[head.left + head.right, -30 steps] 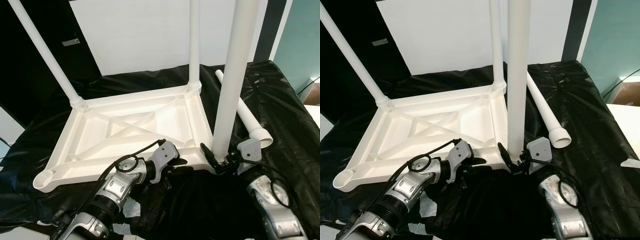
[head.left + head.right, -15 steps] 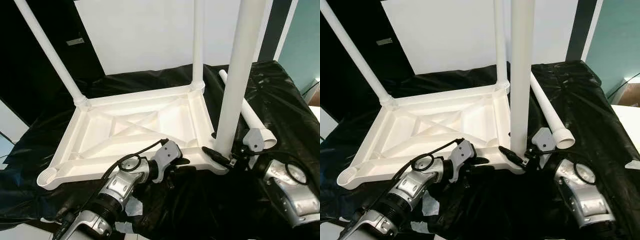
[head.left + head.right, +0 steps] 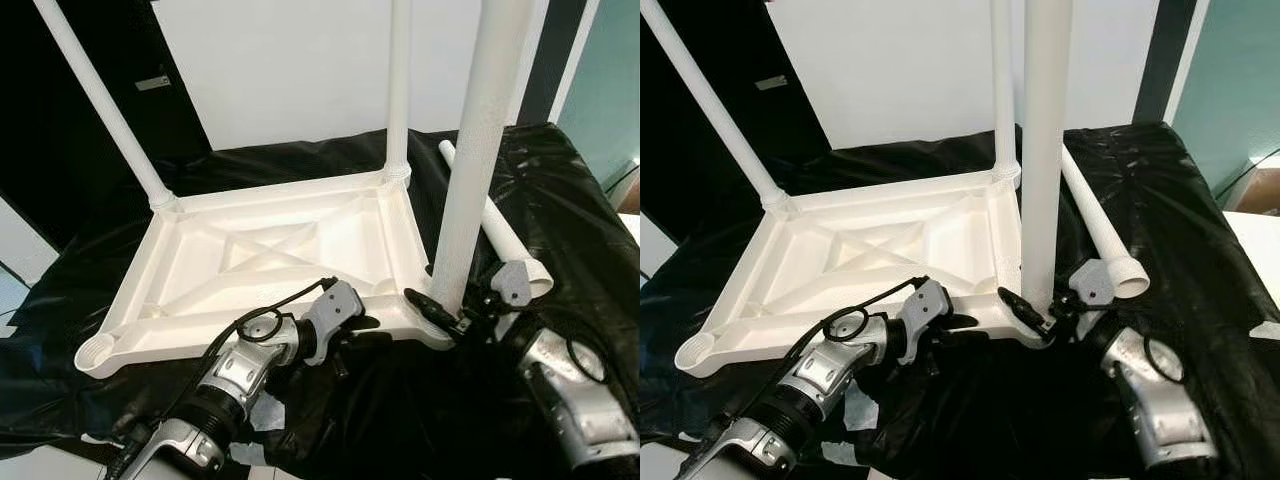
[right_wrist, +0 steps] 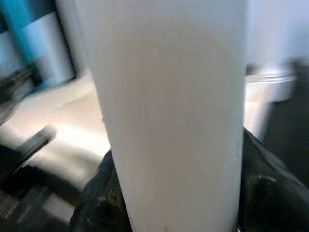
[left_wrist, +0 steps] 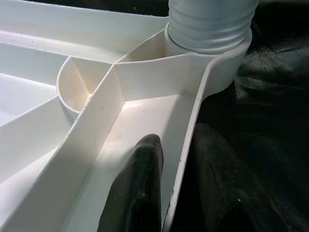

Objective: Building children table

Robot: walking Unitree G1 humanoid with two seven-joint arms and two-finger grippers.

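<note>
The white table top (image 3: 260,250) lies upside down on a black sheet. Legs stand in its two far corners (image 3: 100,100) (image 3: 400,90). A third leg (image 3: 480,150) stands nearly upright in the near right corner socket (image 5: 212,29). My right gripper (image 3: 450,315) is shut on that leg just above the socket; its fingers (image 4: 96,193) hug both sides of the leg (image 4: 169,111). My left gripper (image 3: 365,330) is shut on the table top's near rim (image 5: 186,145), one finger inside and one outside. The near left socket (image 3: 95,355) stands open.
A loose white leg (image 3: 500,235) lies on the black sheet (image 3: 570,200) to the right of the table top, its flared end toward me. White paper scraps (image 3: 262,412) lie under my left arm. A white wall panel (image 3: 290,60) stands behind.
My right forearm has swung out to the right around the leg's base, the gripper staying on the leg. The left gripper keeps its hold on the rim. The camera has shifted slightly.
</note>
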